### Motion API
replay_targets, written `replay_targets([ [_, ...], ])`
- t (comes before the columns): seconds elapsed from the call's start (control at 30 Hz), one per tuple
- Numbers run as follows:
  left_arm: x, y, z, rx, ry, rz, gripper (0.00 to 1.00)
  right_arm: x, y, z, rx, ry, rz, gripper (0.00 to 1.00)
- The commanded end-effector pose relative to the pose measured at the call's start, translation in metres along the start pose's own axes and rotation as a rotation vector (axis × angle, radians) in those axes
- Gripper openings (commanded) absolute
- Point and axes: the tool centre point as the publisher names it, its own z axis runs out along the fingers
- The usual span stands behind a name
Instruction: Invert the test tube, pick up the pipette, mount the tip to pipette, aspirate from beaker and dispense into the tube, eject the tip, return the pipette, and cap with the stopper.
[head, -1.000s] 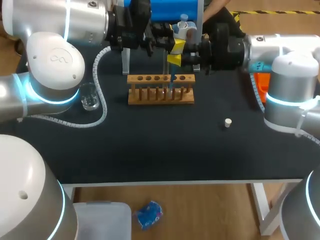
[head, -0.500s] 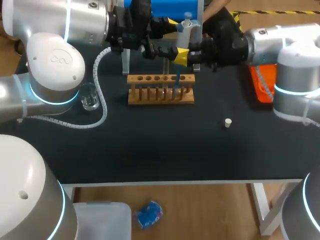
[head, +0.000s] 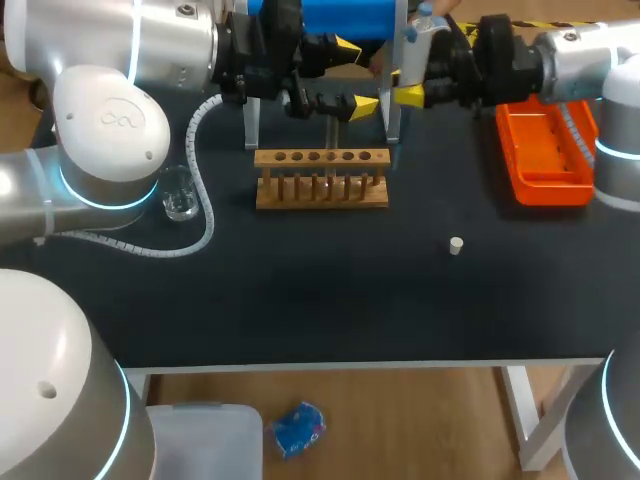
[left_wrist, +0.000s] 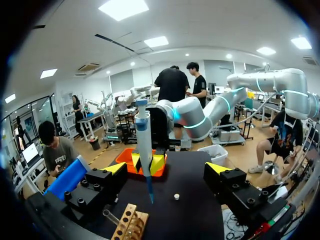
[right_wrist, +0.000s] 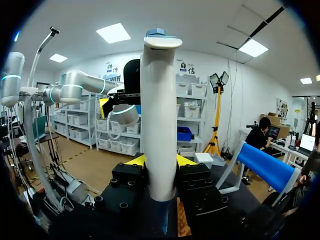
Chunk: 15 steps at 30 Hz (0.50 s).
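Standing upright, pipette (right_wrist: 160, 125) clamped between right jaws.

I have two claws, my left claw (head: 356, 74) and my right claw (head: 405, 88). I count one pipette (right_wrist: 160, 125), in my right claw. One wooden rack (head: 321, 178) sits under my left claw, with one glass tube (left_wrist: 111, 218) in it. There is one beaker (head: 180, 195) by my left arm, and one stopper (head: 456, 245) and one orange tray (head: 545, 150) on the right.
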Motion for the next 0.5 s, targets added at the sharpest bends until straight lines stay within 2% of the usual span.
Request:
replay_targets([
  [0.03,0.0,0.0,-0.001,0.002,0.001,0.0,1.0,-0.003,-0.001,-0.026,0.004,0.003,-0.01,0.0],
  [0.13,0.0,0.0,-0.001,0.002,0.001,0.0,1.0,-0.005,-0.002,-0.037,0.02,-0.007,-0.019,0.0],
  [0.5,0.0,0.0,-0.001,0.002,0.001,0.0,1.0,-0.005,-0.002,-0.037,0.02,-0.007,-0.019,0.0],
])
